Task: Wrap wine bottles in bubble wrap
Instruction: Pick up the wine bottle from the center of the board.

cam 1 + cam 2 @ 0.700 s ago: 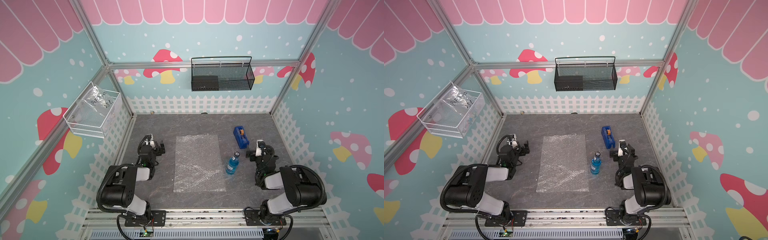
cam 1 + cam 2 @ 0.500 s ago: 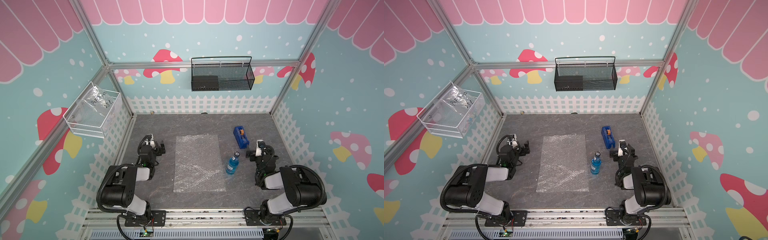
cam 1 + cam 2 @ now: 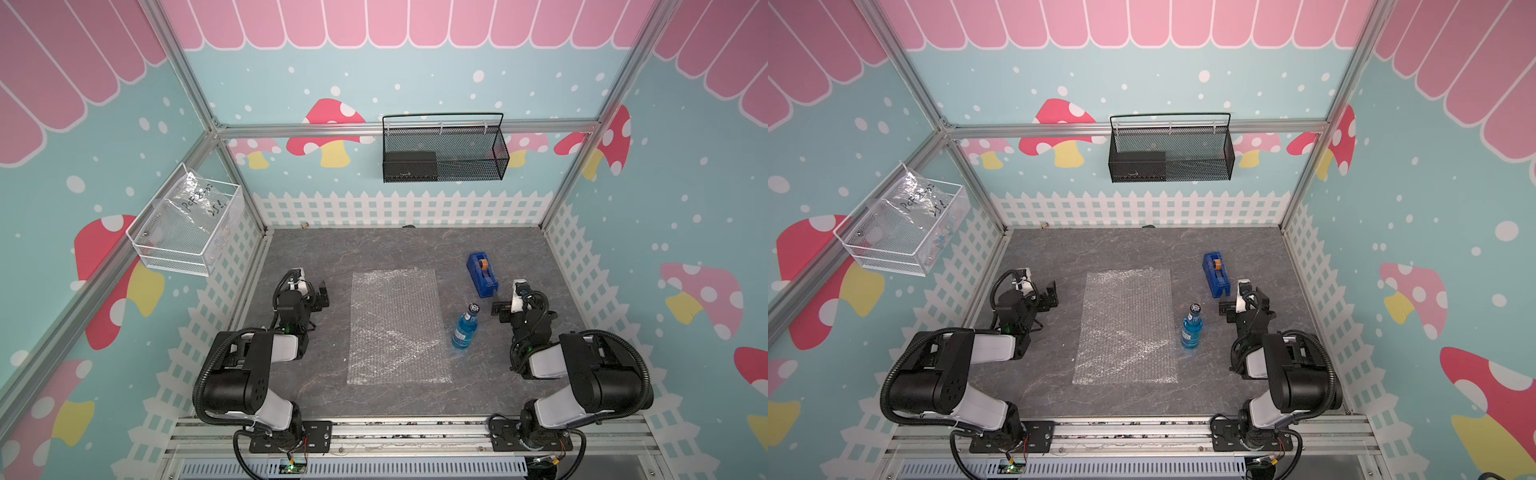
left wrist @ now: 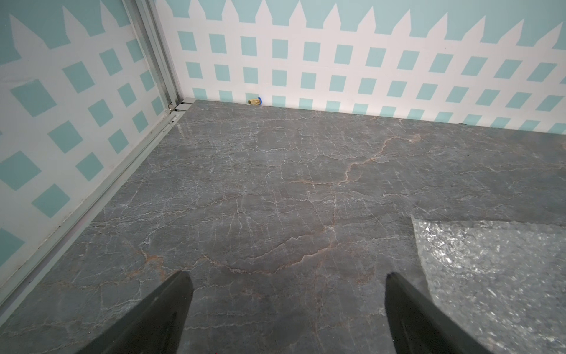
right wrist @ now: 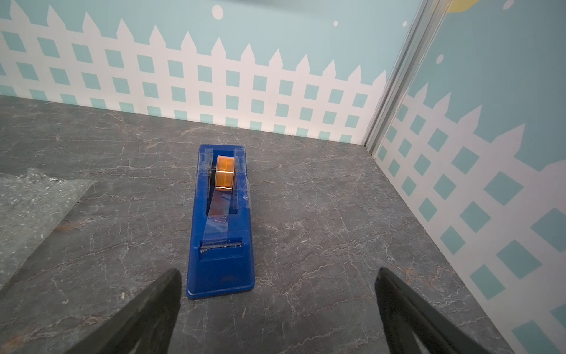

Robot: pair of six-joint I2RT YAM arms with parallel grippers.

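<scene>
Small clear bottle of bright blue liquid with black round cap (image 3: 465,328) stands upright on the grey table, long axis vertical, just beside the right long edge of the clear rectangular bubble-wrap sheet (image 3: 397,328), apparently not on it. The sheet lies flat, long axis running away from the robot. The bottle sits between the sheet and the right gripper (image 3: 503,309), so the right arm is nearer; the left gripper (image 3: 320,297) is well apart across the sheet. Both have jaws spread wide, holding nothing. Right wrist view faces the blue boxy tape dispenser (image 5: 222,233), bottle out of frame. Black mesh wall basket (image 3: 465,153) holds a black box (image 3: 409,164); white wire basket (image 3: 174,257) holds a crinkled clear bag (image 3: 195,203).
</scene>
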